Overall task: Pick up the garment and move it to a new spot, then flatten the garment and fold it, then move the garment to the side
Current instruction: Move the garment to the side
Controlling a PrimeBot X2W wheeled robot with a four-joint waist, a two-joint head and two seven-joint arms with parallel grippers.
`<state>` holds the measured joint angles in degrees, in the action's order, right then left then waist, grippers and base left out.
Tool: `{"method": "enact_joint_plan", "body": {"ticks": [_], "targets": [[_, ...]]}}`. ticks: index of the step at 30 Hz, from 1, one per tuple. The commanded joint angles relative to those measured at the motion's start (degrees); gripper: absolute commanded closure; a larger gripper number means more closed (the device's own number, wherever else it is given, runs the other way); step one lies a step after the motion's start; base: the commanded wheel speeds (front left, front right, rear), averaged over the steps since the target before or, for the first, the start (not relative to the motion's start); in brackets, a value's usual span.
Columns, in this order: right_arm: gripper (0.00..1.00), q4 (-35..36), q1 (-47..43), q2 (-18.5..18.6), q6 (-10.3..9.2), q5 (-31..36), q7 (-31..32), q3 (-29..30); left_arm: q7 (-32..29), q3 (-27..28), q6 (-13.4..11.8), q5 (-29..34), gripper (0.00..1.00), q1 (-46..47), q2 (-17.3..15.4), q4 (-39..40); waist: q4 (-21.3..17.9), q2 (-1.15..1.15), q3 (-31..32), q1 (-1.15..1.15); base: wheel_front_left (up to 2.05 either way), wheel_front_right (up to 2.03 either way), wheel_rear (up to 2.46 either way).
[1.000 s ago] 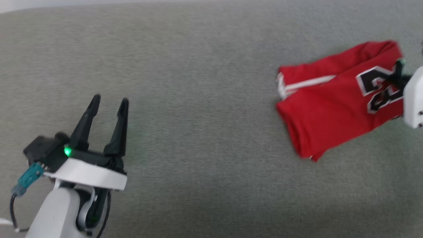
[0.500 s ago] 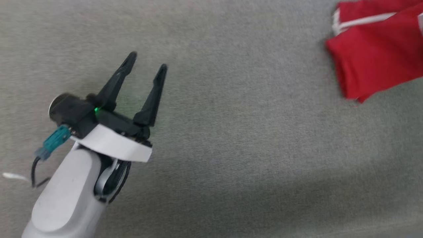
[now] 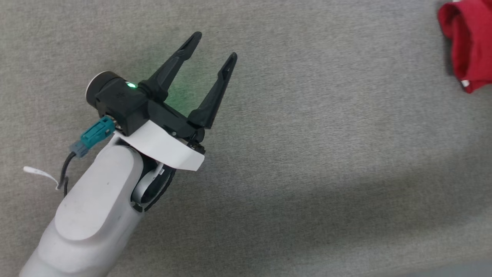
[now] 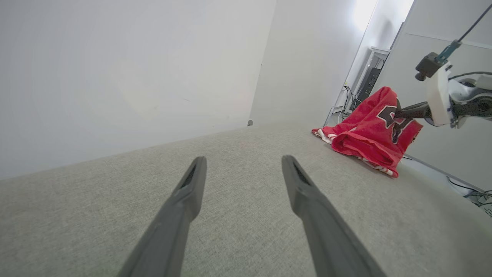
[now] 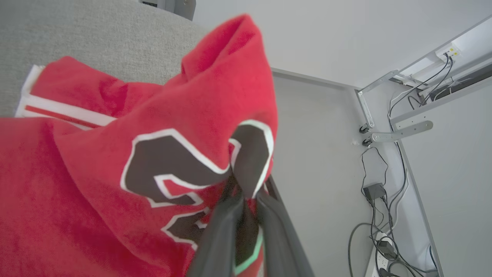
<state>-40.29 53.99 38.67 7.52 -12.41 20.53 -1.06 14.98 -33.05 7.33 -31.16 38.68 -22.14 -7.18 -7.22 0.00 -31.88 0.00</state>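
Observation:
The garment, a folded red shirt with black-and-white lettering, peeks in at the head view's top right corner on the grey fabric surface. In the right wrist view my right gripper is shut on the garment, pinching the lettered cloth near the surface's edge and lifting it into a peak. The left wrist view shows the garment far ahead on the right, with my right gripper gripping its raised part. My left gripper hovers open over bare fabric, far left of the garment; its fingers hold nothing.
The grey fabric surface stretches wide around my left arm. Beyond its edge lie a pale floor with cables and a power strip and metal brackets. White walls stand behind the surface.
The head camera has swung left and down, so the garment has slid from the right-middle to the top right corner. My left gripper now shows higher and more central, still open.

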Motion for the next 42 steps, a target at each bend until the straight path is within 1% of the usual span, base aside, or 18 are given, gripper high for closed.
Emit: {"method": "enact_joint_plan", "body": {"ticks": [1, 2, 4, 5, 6, 7, 8, 9, 14, 20, 24, 26, 28, 32, 34, 36, 40, 42], "targets": [[1.0, -1.31, 0.99, -0.81, -0.06, 1.27, -1.06, 0.61, 0.26, -0.44, 0.18, -0.15, 0.0, 1.03, -0.29, -0.35, 0.61, 0.0, -0.44, 0.0, 0.0, 0.0, 0.0], [1.0, -1.31, 0.99, -0.81, -0.06, 1.27, -1.06, 0.61, 0.26, -0.44, 0.18, -0.15, 0.0, 1.03, -0.29, -0.35, 0.61, 0.0, -0.44, 0.0, 0.0, 0.0, 0.0], [1.0, -3.67, 1.62, -2.11, -0.06, 2.43, -1.92, 2.12, 0.26, -0.32, 0.18, -0.73, 0.0, 1.33, -0.23, -0.5, 1.08, 0.0, -0.55, 0.0, 0.0, 0.0, 0.0], [0.89, -4.51, 2.07, -2.38, -0.06, 3.38, -2.48, 2.69, 0.26, -0.47, 0.18, -0.72, 0.0, 1.27, -0.37, -0.66, 1.3, 0.0, -0.52, 0.0, 0.0, 0.0, 0.0], [0.64, -5.29, 2.38, -2.72, -0.06, 3.96, -2.88, 3.1, 0.27, -0.25, 0.18, -0.91, 0.0, 1.23, -0.39, -0.7, 1.48, 0.0, -0.46, 0.0, 0.0, 0.0, 0.0], [0.36, -6.01, 2.73, -3.16, -0.06, 4.35, -3.32, 3.8, 0.27, 0.17, 0.18, -1.19, 0.0, 1.09, -0.34, -0.59, 1.66, 0.0, -0.37, 0.0, 0.0, 0.0, 0.0], [0.15, -6.65, 3.04, -3.41, -0.06, 5.1, -3.55, 4.25, 0.27, 0.56, 0.18, -1.23, 0.0, 0.84, -0.43, -0.54, 1.81, 0.0, -0.2, 0.0, 0.0, 0.0, 0.0], [0.0, -7.25, 3.3, -3.64, -0.06, 5.66, -3.62, 4.56, 0.26, 1.02, 0.18, -1.36, 0.0, 0.43, -0.51, -0.44, 1.91, 0.0, -0.01, 0.0, 0.0, 0.0, 0.0], [0.0, -8.1, 4.53, -4.01, -0.06, 7.15, -4.51, 5.68, 0.26, 3.96, 0.18, -1.69, 0.0, -1.85, -1.11, -0.05, 2.27, 0.0, 1.79, 0.0, 0.0, 0.0, 0.0], [0.0, -6.75, 4.23, -5.17, -0.06, 6.6, -5.57, 5.81, 0.26, 8.25, 0.18, -1.45, 0.0, -6.15, -1.39, 0.99, 2.7, 0.0, 4.78, 0.0, 0.0, 0.0, 0.0], [0.0, -5.19, 2.6, -6.53, -0.06, 4.94, -6.71, 5.15, 0.27, 10.86, 0.18, -0.56, 0.0, -9.51, -1.63, 1.08, 3.24, 0.0, 7.03, 0.0, 0.0, 0.0, 0.0], [0.0, -3.26, 0.95, -7.98, -0.06, 2.17, -8.18, 4.0, 0.27, 12.79, 0.18, -0.85, 0.0, -11.75, -1.35, 1.09, 3.79, 0.0, 8.99, 0.0, 0.0, 0.0, 0.0], [0.0, -1.46, -0.83, -8.99, -0.06, 0.94, -9.21, 2.87, 0.27, 14.23, 0.18, -1.27, 0.0, -13.56, -1.12, 0.83, 4.22, 0.0, 10.44, 0.0, 0.0, 0.0, 0.0], [0.0, 2.65, -5.08, -11.37, -0.06, -2.29, -11.67, 1.84, 0.27, 16.95, 0.18, -1.2, 0.0, -16.89, -1.15, 0.78, 4.87, 0.0, 13.41, 0.0, 0.0, 0.0, 0.0], [0.0, 4.53, -7.6, -12.43, -0.06, -4.03, -12.78, 1.67, 0.26, 18.68, 0.18, -1.18, 0.0, -18.62, -0.64, 0.83, 5.16, 0.0, 14.87, 0.0, 0.0, 0.0, 0.0], [0.0, 6.72, -10.03, -12.91, -0.06, -5.22, -14.05, 0.88, 0.27, 21.16, -0.11, -0.4, 0.0, -20.42, -0.24, 0.9, 5.46, 0.0, 16.19, 0.0, 0.0, 0.0, 0.0], [0.0, 10.31, -15.03, -14.54, -0.06, -8.05, -16.73, -0.25, 0.26, 25.73, -0.46, 1.08, 0.0, -24.37, 1.58, 1.61, 5.96, 0.0, 18.59, 0.0, 0.0, 0.0, 0.0], [0.0, 12.12, -17.39, -15.06, -0.05, -9.16, -18.26, -1.22, 0.26, 27.79, -0.61, 2.38, 0.0, -26.48, 1.79, 1.64, 6.13, 0.0, 19.77, 0.0, 0.0, 0.0, 0.0]]}}
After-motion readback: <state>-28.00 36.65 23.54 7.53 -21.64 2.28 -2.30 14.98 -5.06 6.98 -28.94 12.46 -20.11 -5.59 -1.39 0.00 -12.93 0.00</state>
